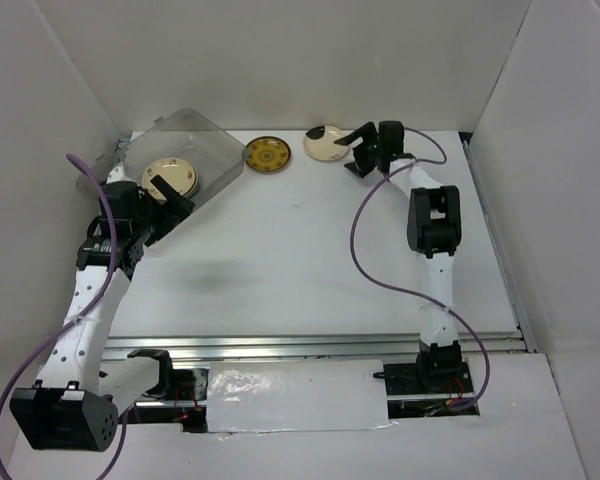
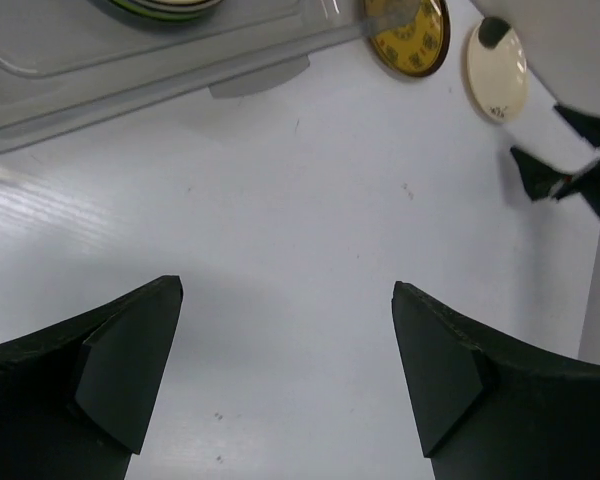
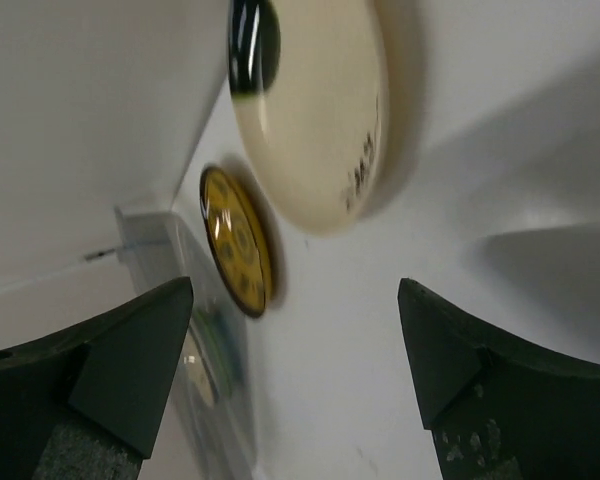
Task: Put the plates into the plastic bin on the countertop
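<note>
Left fingers (image 2: 120, 365) and right fingers (image 3: 130, 365) stand apart, empty. Outside the plastic bin (image 1: 216, 142), 2 plates lie on the counter (image 1: 300, 260): mustard plate (image 1: 267, 153), and cream plate (image 1: 325, 145) just ahead of the right fingers. Its low rim may slip, skidding against the back wall (image 1: 280, 60).

White arms (image 1: 437, 290), purple cables (image 1: 353, 245)

the white countertop (image 1: 310, 260) carries a clear plastic bin (image 1: 218, 142) in its far left corner. just right of the bin lies a mustard-gold patterned plate (image 1: 267, 153). further right of the bin lies a cream plate (image 1: 326, 144) with a black patch.
</note>
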{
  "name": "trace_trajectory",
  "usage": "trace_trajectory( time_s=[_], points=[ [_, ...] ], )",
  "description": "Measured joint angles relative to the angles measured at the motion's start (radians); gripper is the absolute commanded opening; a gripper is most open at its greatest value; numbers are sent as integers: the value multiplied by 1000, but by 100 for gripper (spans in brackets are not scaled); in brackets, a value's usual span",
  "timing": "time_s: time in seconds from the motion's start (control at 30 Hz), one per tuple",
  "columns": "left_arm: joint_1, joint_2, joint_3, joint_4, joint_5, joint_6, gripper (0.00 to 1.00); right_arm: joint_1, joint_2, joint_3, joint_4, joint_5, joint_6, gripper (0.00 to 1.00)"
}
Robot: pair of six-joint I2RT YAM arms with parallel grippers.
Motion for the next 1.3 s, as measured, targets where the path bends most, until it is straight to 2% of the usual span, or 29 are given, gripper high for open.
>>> trace_trajectory(
  time_s=[0.07,0.17,0.27,0.6,0.63,0.87,0.9,0.97,1.13,1.3],
  points=[
    [-8,-38,-23,-21,2,21,99,-7,101,187,-87,42,26,84],
    [-25,-89,-47,-68,9,50,99,-9,201,357,-180,90,53,78],
    [-26,-102,-47,-94,8,74,99,-9,243,395,-229,116,69,76],
    [-27,-85,-86,-69,77,79,99,-4,293,468,-233,134,99,76],
    [-27,-77,-88,-70,80,79,99,-2,293,469,-233,139,98,21],
    [-27,-78,-91,-63,93,79,99,21,341,513,-245,182,101,15],
    [-27,-83,-91,-63,93,80,99,24,344,513,-247,187,101,7],
    [-27,-90,-91,-62,94,83,99,27,350,522,-247,193,101,0],
    [-27,-91,-92,-47,101,97,99,27,356,523,-233,201,100,0],
    [-27,-69,-100,-30,121,97,99,31,289,374,-137,212,105,0]
  ],
)
